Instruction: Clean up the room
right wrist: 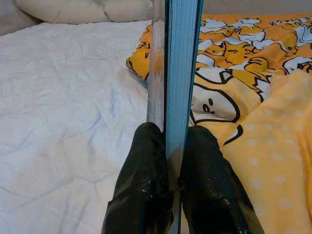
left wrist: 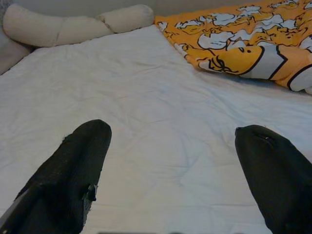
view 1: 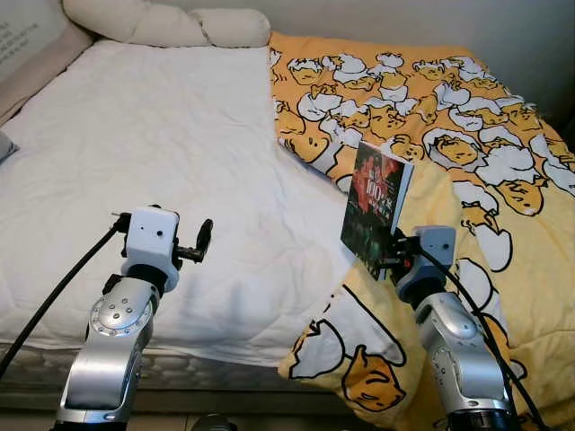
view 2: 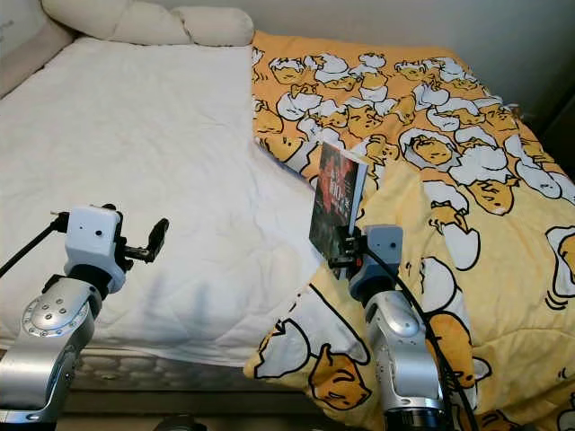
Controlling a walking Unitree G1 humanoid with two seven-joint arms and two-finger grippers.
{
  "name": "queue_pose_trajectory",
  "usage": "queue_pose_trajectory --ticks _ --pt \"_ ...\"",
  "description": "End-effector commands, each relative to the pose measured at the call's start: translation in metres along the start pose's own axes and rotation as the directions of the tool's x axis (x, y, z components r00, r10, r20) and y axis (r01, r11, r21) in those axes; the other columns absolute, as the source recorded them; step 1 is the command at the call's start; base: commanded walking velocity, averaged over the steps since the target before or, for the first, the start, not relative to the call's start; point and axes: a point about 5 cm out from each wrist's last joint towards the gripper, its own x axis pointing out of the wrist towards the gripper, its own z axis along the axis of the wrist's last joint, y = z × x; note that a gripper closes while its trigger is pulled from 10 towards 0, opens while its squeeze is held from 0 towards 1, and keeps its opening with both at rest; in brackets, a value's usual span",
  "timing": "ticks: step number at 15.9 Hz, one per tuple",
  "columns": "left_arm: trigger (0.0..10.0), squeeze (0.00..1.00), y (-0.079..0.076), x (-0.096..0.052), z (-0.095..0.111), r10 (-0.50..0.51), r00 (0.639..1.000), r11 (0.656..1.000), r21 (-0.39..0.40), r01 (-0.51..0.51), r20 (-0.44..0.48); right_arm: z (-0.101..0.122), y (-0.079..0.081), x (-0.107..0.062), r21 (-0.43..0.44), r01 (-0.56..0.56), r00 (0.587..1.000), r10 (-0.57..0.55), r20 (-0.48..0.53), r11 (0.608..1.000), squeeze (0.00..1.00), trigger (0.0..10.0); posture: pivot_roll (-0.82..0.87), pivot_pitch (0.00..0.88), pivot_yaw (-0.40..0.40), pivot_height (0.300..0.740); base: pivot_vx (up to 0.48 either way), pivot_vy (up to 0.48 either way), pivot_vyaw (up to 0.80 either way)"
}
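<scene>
A: Broadly, what is catalogued, largest first?

B: A bed (view 1: 180,135), covered by a white quilted sheet, softly creased. Over its right half a yellow duvet (view 1: 503,126) is spread, printed with white egg figures, its near edge folded back and rumpled. At the head, cream pillows (view 1: 171,22), plump and rounded, are noted.

A: And the task's thing?

B: A book (view 1: 377,208), thin, rigid, with a dark glossy cover, is held upright above the duvet's folded edge. It is clamped at its lower corner by the right gripper (right wrist: 170,170), both black fingers pressed flat against the covers.

A: The other arm?

B: The left gripper (left wrist: 173,161) is raised over the white sheet, fingers spread wide, nothing held.

A: Progress?

B: The book is judged lifted but not yet put away; the duvet is left unstraightened.
</scene>
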Motion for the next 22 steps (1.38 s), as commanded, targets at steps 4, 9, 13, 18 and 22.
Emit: queue_pose_trajectory --ticks 4,9,13,18,22 --pt "10.0 0.16 0.0002 -0.001 0.0057 0.0 1.0 1.0 0.009 0.0 0.016 0.0102 -0.0013 0.001 -0.003 0.007 0.999 -0.006 0.049 1.0 0.0 10.0 0.05 0.0 -0.058 0.74 0.0 0.311 0.0" --pt "10.0 0.17 0.0004 -0.0011 0.006 0.0 1.0 1.0 0.011 0.0 0.016 0.0101 -0.0012 0.0009 -0.004 0.007 0.999 -0.007 0.049 1.0 0.0 10.0 0.05 0.0 -0.058 0.74 0.0 0.311 0.0" --pt "10.0 0.16 0.001 0.0005 0.006 -0.002 1.0 1.0 0.014 0.002 0.013 0.0119 -0.0017 0.0015 -0.006 0.02 0.998 -0.02 0.056 1.0 0.0 10.0 0.05 0.0 -0.057 0.74 0.0 0.311 0.0" --pt "10.0 0.17 0.0022 0.0014 0.0051 -0.001 1.0 1.0 0.015 0.001 0.009 0.0123 -0.0019 0.0023 -0.005 0.027 0.998 -0.027 0.057 1.0 0.0 10.0 0.05 0.0 -0.057 0.74 0.0 0.314 0.0" --pt "10.0 0.17 0.0034 0.0022 0.0043 0.001 1.0 1.0 0.016 -0.001 0.006 0.0133 -0.0015 0.0031 -0.006 0.026 0.998 -0.026 0.062 1.0 0.0 10.0 0.05 0.0 -0.056 0.74 0.0 0.315 0.0"
